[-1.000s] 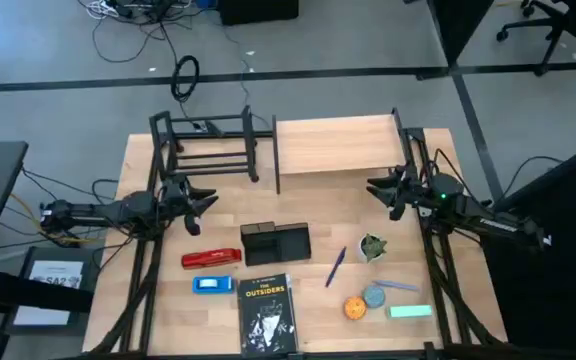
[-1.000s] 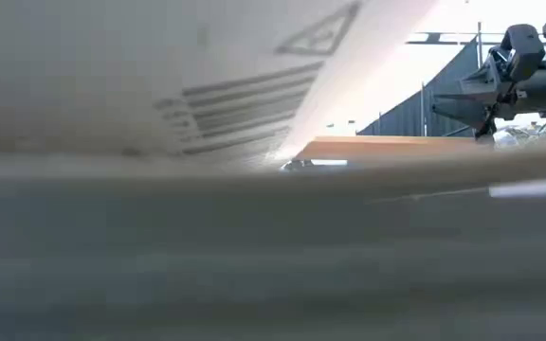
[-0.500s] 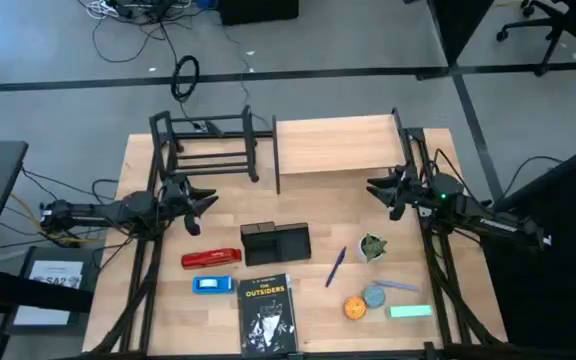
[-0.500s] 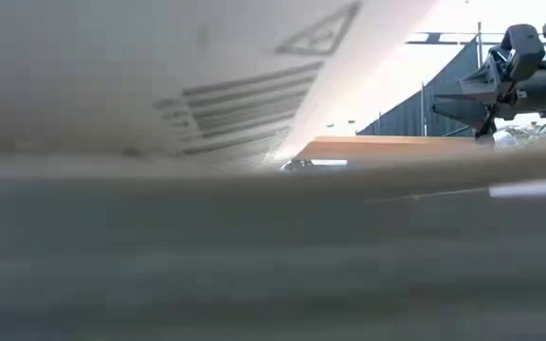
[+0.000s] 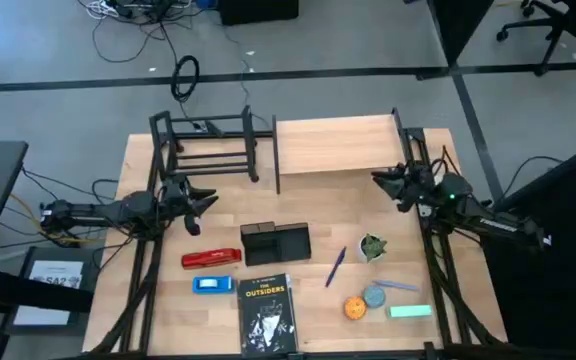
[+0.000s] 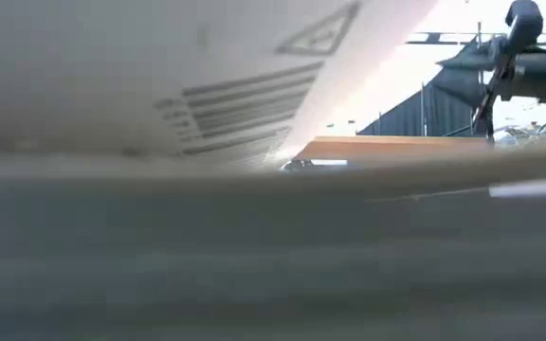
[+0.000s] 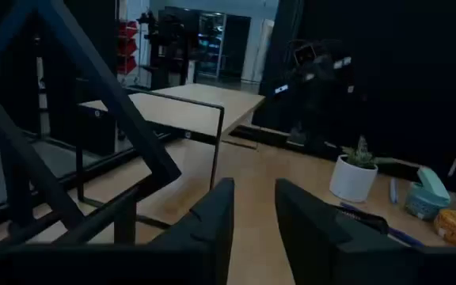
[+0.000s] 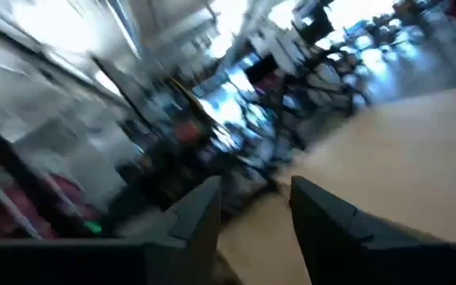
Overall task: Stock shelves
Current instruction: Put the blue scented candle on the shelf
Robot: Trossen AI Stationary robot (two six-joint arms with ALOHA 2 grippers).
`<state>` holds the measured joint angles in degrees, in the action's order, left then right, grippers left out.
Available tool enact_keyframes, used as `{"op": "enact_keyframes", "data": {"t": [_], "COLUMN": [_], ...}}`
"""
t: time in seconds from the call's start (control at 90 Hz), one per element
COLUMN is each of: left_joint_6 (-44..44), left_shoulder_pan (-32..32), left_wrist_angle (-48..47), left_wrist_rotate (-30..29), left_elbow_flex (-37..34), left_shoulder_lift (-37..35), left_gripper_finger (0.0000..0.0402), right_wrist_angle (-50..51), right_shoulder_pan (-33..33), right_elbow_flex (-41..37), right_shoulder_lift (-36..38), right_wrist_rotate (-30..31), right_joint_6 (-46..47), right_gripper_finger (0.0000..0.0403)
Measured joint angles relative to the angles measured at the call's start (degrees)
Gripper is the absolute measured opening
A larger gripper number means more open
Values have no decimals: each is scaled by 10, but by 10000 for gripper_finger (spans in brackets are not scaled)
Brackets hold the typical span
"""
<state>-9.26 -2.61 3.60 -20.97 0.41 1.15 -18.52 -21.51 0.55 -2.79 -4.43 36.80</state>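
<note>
The shelves stand at the table's far side: a black tube-frame rack [image 5: 208, 145] on the left and a wood-plank shelf [image 5: 333, 145] on black legs to its right. My left gripper [image 5: 208, 200] hovers open in front of the rack, with nothing between its fingers [image 7: 212, 222]. My right gripper [image 5: 378, 179] is open too, near the plank shelf's right front corner and above the table. Loose items lie on the near half of the table: a red stapler [image 5: 211, 258], a book [image 5: 267, 312], a purple pen [image 5: 335, 267] and a small potted plant [image 5: 371, 246].
A black mesh organizer [image 5: 275, 242] stands mid-table. A blue item [image 5: 212, 284], an orange round item [image 5: 354, 307], a blue-grey round item [image 5: 374, 296] and a teal block [image 5: 410, 311] lie near the front edge. In the low view something pale and close fills most of the frame.
My right gripper has risen and drawn back a little toward the table's right edge, staying open. My left gripper and the items on the table have kept still.
</note>
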Motion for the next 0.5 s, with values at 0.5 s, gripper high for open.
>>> {"op": "enact_keyframes", "data": {"t": [0.5], "left_joint_6": [119], "left_shoulder_pan": [0], "left_wrist_angle": [51], "left_wrist_rotate": [-26], "left_elbow_flex": [0], "left_shoulder_lift": [0], "left_gripper_finger": [76], "right_wrist_angle": [277], "right_shoulder_pan": [103], "right_elbow_flex": [281], "right_shoulder_lift": [-121], "right_wrist_rotate": [-42], "right_joint_6": [-185], "right_gripper_finger": [99]}}
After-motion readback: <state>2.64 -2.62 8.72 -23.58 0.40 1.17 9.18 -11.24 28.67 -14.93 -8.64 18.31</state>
